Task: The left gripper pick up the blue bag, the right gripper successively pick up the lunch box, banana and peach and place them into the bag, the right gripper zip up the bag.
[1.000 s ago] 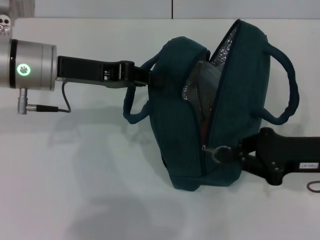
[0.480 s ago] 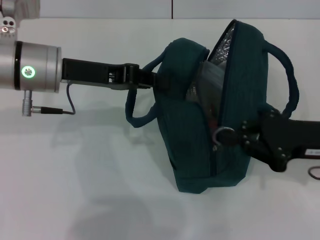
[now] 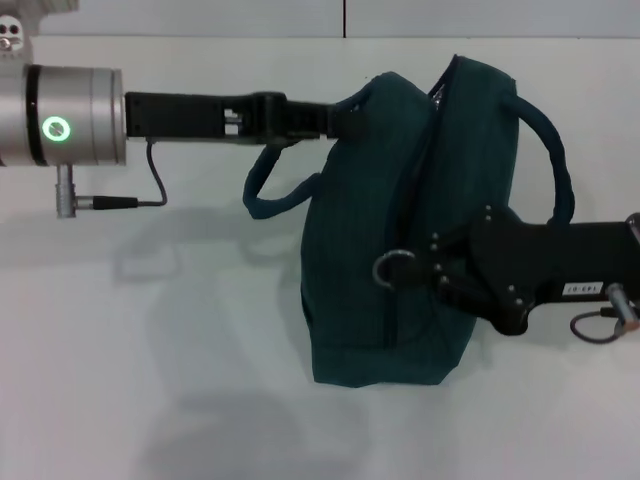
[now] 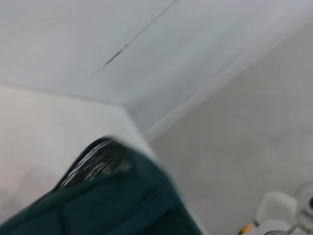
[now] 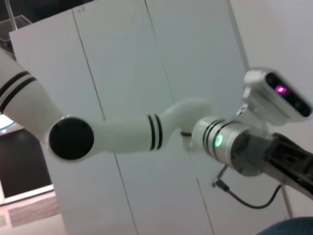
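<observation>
One blue bag (image 3: 380, 270) stands upright on the white table (image 3: 150, 380), only partly zipped, still open from the zipper pull up to its top. I log the left gripper (image 3: 335, 118) reaching in from the left, clamped on a loop handle (image 3: 275, 195) at the bag's upper left edge. I log the right gripper (image 3: 425, 268) pressed against the bag's right face at mid-height, pinching the metal ring zipper pull (image 3: 393, 268); lunch box, banana and peach are out of my sight.
</observation>
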`<state>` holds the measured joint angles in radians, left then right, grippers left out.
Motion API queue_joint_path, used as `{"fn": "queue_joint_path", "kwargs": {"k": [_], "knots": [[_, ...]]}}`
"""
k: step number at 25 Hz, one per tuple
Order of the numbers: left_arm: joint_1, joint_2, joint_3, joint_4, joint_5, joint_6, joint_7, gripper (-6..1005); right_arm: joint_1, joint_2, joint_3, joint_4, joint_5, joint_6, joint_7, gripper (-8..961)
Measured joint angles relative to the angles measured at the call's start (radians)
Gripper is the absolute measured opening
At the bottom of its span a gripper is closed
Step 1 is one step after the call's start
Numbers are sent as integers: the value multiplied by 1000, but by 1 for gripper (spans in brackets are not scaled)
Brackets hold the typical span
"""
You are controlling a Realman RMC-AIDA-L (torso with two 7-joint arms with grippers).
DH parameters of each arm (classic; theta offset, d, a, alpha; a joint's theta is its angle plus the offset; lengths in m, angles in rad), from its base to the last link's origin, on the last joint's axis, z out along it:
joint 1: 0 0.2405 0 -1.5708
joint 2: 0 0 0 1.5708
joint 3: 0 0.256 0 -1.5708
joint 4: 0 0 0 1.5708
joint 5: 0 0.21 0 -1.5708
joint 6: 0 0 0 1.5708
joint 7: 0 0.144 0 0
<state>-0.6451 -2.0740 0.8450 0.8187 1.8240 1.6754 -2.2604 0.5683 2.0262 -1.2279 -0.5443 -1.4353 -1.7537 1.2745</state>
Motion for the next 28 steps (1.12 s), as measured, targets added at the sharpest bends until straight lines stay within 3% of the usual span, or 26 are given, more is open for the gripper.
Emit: {"fn": "queue_joint_path", "kwargs": {"k": [4, 9, 14, 20, 24, 28], "knots": [[38, 21, -5, -33, -114, 2, 118, 226, 0, -3, 6, 0, 31, 5, 1, 8], [139, 36, -44, -39, -219, 28, 275, 388, -6, -7, 9, 0, 76, 22, 0, 8], [264, 18, -48, -146, -300, 172, 539, 533, -5, -6, 9, 1, 116, 60, 4, 8], [363, -7, -43, -331, -292, 187, 821, 641, 3, -5, 9, 2, 158, 89, -1, 9], [375, -13, -39, -463, -289, 154, 954, 639, 17, -1, 5, 14, 214, 107, -35, 9], [339, -19, -19, -570, -291, 90, 1054, 635, 44, 1, 2, 48, 250, 112, -65, 9]]}}
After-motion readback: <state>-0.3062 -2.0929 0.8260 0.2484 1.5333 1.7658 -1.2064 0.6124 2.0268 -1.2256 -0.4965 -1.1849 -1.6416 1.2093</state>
